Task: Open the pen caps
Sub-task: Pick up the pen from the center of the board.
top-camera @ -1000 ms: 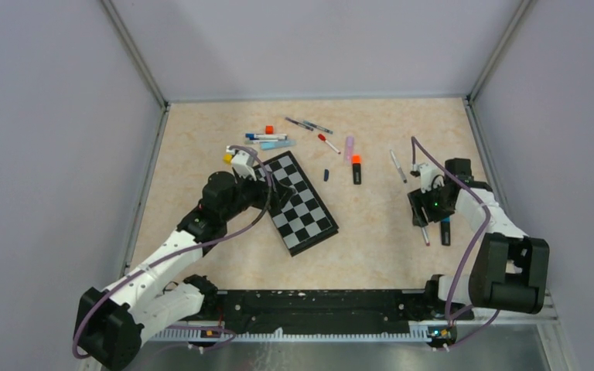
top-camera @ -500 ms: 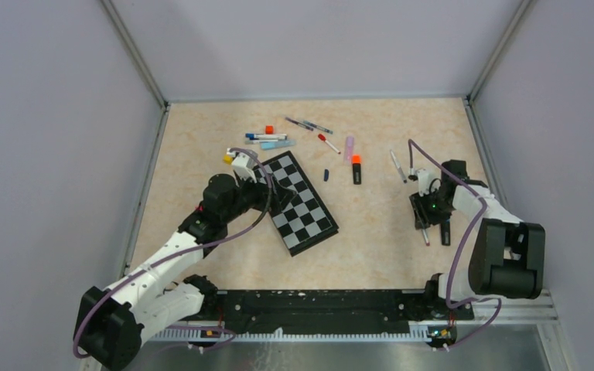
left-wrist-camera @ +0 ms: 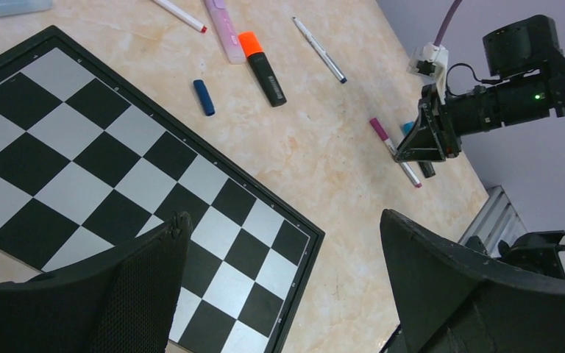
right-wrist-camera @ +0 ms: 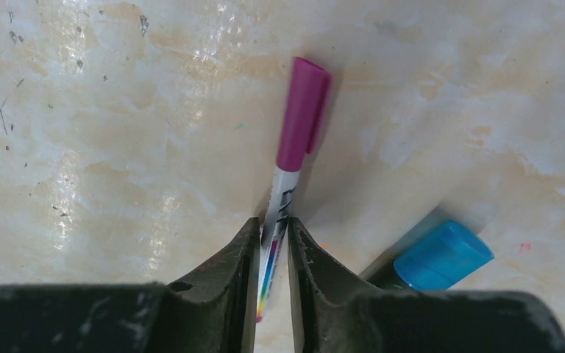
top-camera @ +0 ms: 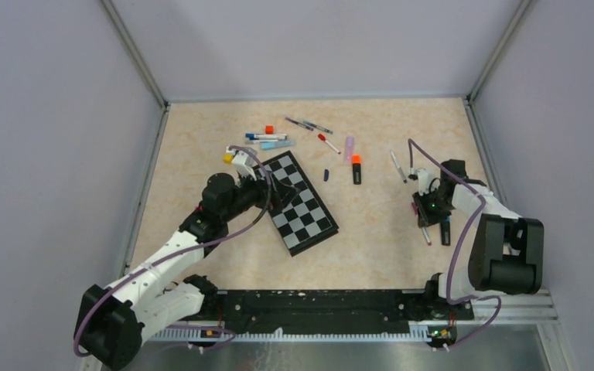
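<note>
Since a second ago my right end effector (right-wrist-camera: 272, 228) has dropped lower over the near-right part of the bench (top-camera: 201, 131), and its jaws have drawn in from a wide stance. They are now clenched on the white barrel of the pen (right-wrist-camera: 278, 202), one finger pressing each side, just behind the magenta cap (right-wrist-camera: 301, 110). That cap is still seated on the pen and points away from the fingers. The right arm's elbow has also shifted slightly away from the rail. The left arm has not moved. Its end effector (left-wrist-camera: 279, 220) hangs released, jaws spread wide, over the near-left edge of the chessboard (left-wrist-camera: 81, 147), holding nothing.

Just right of the held pen lies a dark marker with a blue cap (right-wrist-camera: 441, 254), also still on. In the top view both lie close together under the right end effector (top-camera: 425, 216).

Farther off, near the bench's middle, the black highlighter keeps its orange cap (left-wrist-camera: 250, 43), and the lilac highlighter (left-wrist-camera: 224, 29) lies beside it. A small dark-blue cap (left-wrist-camera: 204, 97) lies loose between them and the board. A silver pen (left-wrist-camera: 320, 50) rests to their right.

At the far left a pale blue flat case (top-camera: 277, 144) lies among more pens. I cannot tell what it holds.
</note>
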Tool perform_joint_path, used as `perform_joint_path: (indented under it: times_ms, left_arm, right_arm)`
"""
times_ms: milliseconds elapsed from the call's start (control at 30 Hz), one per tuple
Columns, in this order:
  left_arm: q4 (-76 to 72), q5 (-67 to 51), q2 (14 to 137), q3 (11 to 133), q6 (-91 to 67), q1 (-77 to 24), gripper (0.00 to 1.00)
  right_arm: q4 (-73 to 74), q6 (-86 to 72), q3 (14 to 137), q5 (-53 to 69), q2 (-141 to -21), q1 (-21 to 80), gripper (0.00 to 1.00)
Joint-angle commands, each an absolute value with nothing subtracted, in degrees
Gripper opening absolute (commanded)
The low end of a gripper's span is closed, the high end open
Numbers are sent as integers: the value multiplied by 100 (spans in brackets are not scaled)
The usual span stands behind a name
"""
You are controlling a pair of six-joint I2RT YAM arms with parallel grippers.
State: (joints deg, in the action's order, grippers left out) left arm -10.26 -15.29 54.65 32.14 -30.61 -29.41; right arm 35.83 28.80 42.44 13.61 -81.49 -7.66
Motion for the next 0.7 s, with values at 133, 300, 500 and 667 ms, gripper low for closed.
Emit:
perform_joint_path:
  times_ms: [133,300,500,667]
  left_arm:
    - [-1806,-1993,5623,3077,-3635,-2802,99]
    - [-2039,-2248,5733,3035,-3863,-2767,99]
    - [-2640,-2741,5911,2873,-4310,-2763,99]
    - [-3422,-3228,6139,2681,-4768,-2767,99]
  right_arm:
    - [3484,2774,4242,1483,-8347,-800,12]
    - [3504,2768,4255,1733,-8413,-792,2]
    - [3631,2790,4509,2238,-8588,-791,0]
    - [3961,2991,4807,3031,-8607,-791,0]
